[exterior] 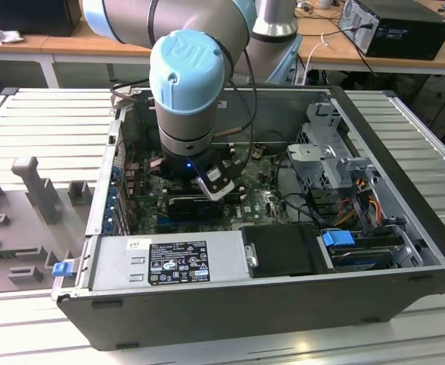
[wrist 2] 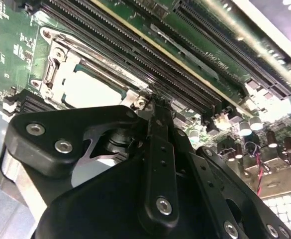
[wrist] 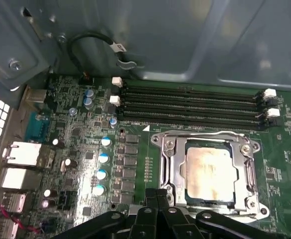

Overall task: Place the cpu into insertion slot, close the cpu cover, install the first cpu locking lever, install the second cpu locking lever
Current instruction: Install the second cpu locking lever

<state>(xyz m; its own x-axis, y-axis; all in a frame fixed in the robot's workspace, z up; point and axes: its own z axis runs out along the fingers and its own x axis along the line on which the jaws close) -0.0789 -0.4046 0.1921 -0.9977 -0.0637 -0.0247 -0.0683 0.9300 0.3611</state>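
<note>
My pincer (wrist: pixel 156 195), fingers pressed together, hovers at the edge of the insertion slot (wrist: pixel 171 164) on the motherboard, where the cpu (wrist: pixel 209 172) lies seated under the closed cpu cover (wrist: pixel 247 172).

- A worktable (exterior: pixel 47 114) of pale grey ribbed metal slats carries everything in the exterior view.
- An open black computer case (exterior: pixel 283 304) lies flat on it, taking up most of the middle and the exterior view's right.
- Grey moulded fixtures (exterior: pixel 32 190) stand on the slats at the exterior view's left, just beside the case.
- Wooden desks (exterior: pixel 70 44) stand behind the table.
</note>
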